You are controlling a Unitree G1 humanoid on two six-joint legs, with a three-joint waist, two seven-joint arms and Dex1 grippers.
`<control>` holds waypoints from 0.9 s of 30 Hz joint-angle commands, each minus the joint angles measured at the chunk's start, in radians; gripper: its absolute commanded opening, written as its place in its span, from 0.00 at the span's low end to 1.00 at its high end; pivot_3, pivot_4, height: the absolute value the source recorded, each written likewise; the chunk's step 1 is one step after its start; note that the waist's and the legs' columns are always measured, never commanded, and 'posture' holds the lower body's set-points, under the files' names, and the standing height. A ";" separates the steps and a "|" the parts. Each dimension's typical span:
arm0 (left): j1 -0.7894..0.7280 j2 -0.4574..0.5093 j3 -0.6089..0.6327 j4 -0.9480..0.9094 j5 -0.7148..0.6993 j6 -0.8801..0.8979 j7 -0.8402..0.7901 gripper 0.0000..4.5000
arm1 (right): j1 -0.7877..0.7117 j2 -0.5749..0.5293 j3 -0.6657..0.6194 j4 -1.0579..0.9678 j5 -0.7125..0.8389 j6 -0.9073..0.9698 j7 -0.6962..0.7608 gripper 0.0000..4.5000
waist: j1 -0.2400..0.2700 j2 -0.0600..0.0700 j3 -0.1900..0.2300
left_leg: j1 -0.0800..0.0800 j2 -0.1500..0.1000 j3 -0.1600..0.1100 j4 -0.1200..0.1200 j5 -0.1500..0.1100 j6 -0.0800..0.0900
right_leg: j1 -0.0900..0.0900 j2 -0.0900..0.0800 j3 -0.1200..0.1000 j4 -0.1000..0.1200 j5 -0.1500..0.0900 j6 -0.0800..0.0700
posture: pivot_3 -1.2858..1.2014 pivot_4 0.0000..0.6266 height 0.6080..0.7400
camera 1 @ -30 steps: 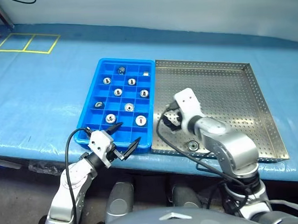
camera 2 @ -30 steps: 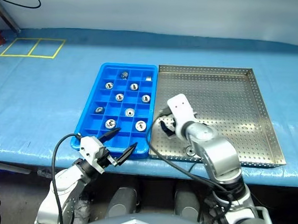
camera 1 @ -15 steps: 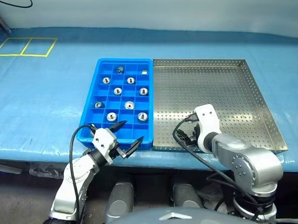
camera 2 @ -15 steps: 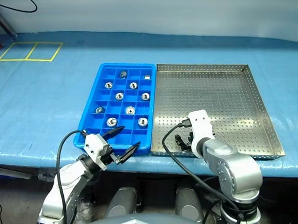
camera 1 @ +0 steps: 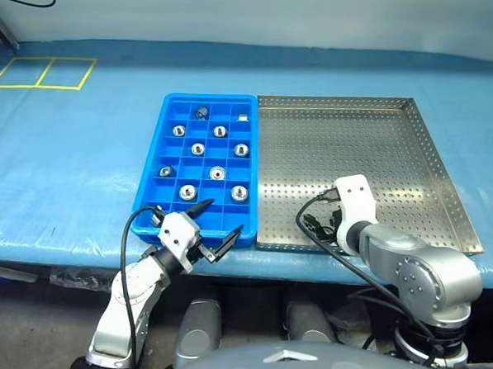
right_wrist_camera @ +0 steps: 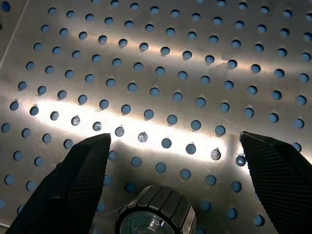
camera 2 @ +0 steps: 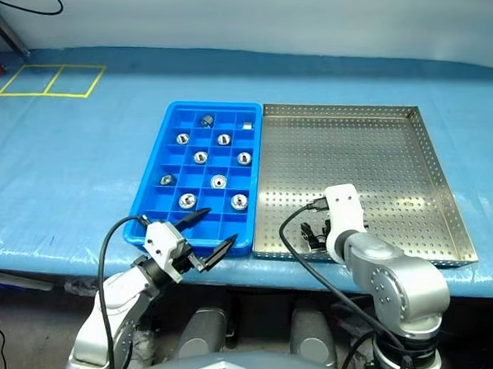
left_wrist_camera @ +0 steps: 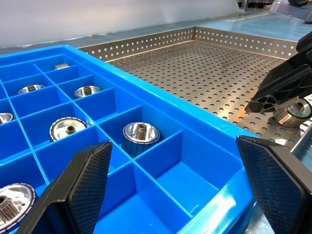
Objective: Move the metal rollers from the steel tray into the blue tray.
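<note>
You had ten shiny metal rollers in the bright blue compartmented plastic tray, one last roller on the perforated steel tray beside it, under your wide-open, empty right claw; left claw likewise spread and empty.

Glossy blue plastic tray; shiny ribbed metal rollers; brushed, perforated steel tray; matt, finely textured black end effector fingers

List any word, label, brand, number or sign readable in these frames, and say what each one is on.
None: no readable text in any view.
The blue tray, the steel tray and the metal rollers carry no visible lettering or numbers.
The yellow tape rectangles on the table cover are floor-style markings, not characters.
The left hand and the right hand show no legible labels.
</note>
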 commanded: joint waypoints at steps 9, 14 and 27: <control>-0.047 0.080 -0.019 -0.240 -0.167 0.196 -0.044 1.00 | 0.038 -0.019 -0.053 -0.024 0.259 0.010 -0.175 1.00 | -0.025 -0.005 0.001 | -0.008 0.000 -0.003 -0.005 0.001 0.001 | -0.006 0.006 -0.005 0.003 0.009 0.012 | 0.53 0.24 1.00; -0.069 0.088 -0.012 -0.288 -0.189 0.241 -0.018 1.00 | 0.056 -0.028 -0.075 -0.022 0.407 0.010 -0.279 1.00 | -0.028 -0.005 0.001 | -0.007 0.001 -0.007 -0.009 0.001 0.002 | -0.006 0.008 -0.007 0.003 0.007 0.009 | 0.54 0.24 1.00; -0.096 0.079 -0.043 -0.309 -0.179 0.270 0.022 1.00 | 0.079 -0.063 -0.104 0.026 0.924 0.010 -0.682 1.00 | -0.039 -0.006 0.001 | -0.001 0.002 -0.010 -0.008 0.001 0.001 | 0.002 0.009 -0.009 0.002 0.006 0.008 | 0.54 0.24 1.00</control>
